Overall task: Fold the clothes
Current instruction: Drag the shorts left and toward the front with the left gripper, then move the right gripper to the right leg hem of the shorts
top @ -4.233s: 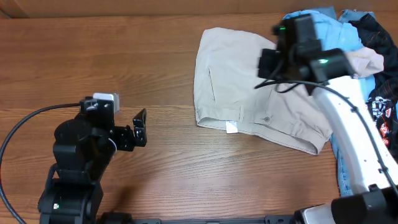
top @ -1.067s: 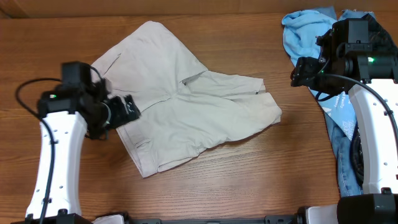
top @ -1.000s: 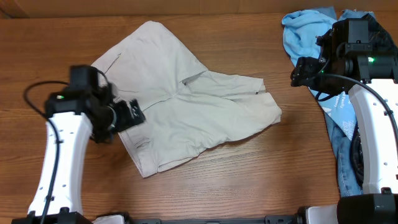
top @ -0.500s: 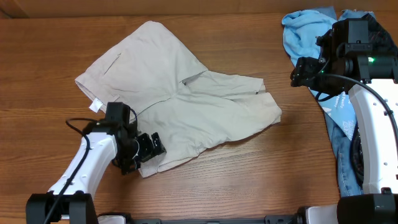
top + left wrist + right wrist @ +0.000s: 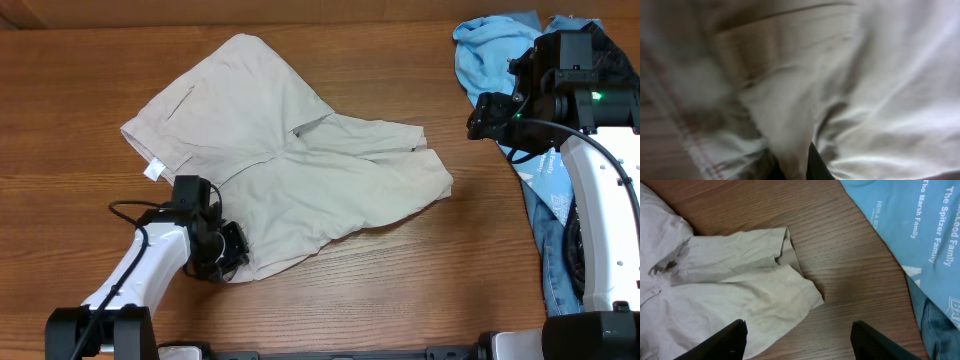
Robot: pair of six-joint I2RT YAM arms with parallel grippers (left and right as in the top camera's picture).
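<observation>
The beige shorts (image 5: 300,170) lie spread and rumpled on the wooden table, waistband at the far left with a small white label (image 5: 152,172). My left gripper (image 5: 232,255) sits low at the shorts' near-left waistband corner. In the left wrist view, a fold of the beige cloth (image 5: 865,75) fills the frame and is pinched in my left gripper (image 5: 797,167), which is shut on it. My right gripper (image 5: 480,115) hovers open over bare wood beyond the right leg. In the right wrist view, that leg's hem (image 5: 730,280) lies ahead of my right gripper (image 5: 800,345).
A light blue T-shirt (image 5: 495,50) with white print (image 5: 900,225) is heaped at the far right, running down the right edge of the table beside the right arm. Bare wood (image 5: 450,290) lies in front of and to the left of the shorts.
My left arm swung from the shorts' left side down to the near-left waistband corner, and its gripper went from open to shut on the cloth. The right arm moved to the right, and its gripper opened.
</observation>
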